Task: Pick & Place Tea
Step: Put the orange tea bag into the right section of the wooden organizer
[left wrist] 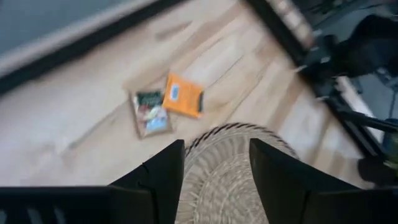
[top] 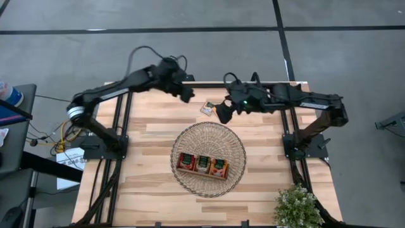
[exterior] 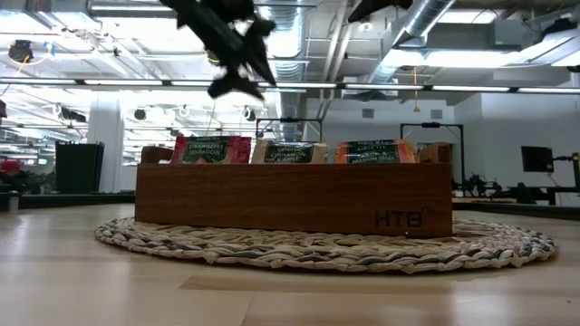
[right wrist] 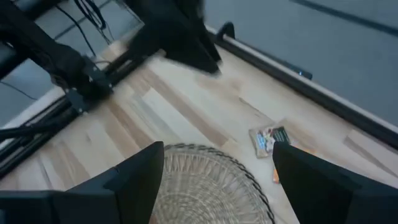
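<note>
Hovering apart above the worktop (top: 158, 126), the left gripper (left wrist: 214, 168) and right gripper (right wrist: 217, 171) are spread, empty, near two tea sachets (left wrist: 165, 106).

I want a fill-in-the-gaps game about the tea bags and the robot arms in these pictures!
1. The wooden tray sits on the round wicker ____.
2. The tray holds tea in ____ compartments.
3. Two loose sachets lie on the bare table, beyond the mat; one is pale, the other is ____.
4. The left gripper and right gripper both have their jaws ____, holding nothing.

Missing words: mat; three; orange; open
</note>
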You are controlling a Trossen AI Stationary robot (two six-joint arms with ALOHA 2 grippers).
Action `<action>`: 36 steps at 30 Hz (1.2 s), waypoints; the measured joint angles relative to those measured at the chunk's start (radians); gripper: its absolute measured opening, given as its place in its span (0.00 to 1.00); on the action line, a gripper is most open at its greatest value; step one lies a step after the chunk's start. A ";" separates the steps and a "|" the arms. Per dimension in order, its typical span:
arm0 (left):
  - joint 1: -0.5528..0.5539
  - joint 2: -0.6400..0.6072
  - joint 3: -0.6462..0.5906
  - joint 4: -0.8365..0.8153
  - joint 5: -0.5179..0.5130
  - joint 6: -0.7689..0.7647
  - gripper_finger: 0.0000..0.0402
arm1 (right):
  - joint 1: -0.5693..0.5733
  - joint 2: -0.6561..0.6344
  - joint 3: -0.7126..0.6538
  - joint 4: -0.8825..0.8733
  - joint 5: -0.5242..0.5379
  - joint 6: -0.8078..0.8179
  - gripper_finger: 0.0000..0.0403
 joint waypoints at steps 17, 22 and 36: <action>-0.003 0.430 0.284 -0.050 -0.096 -0.021 0.56 | 0.034 0.010 0.000 0.021 -0.034 0.019 0.72; -0.008 0.545 0.422 -0.133 -0.116 0.001 0.56 | 0.041 0.002 0.000 0.031 -0.077 0.065 0.72; -0.008 0.739 0.509 -0.203 -0.061 0.043 0.55 | 0.100 -0.023 0.000 0.048 -0.073 0.179 0.72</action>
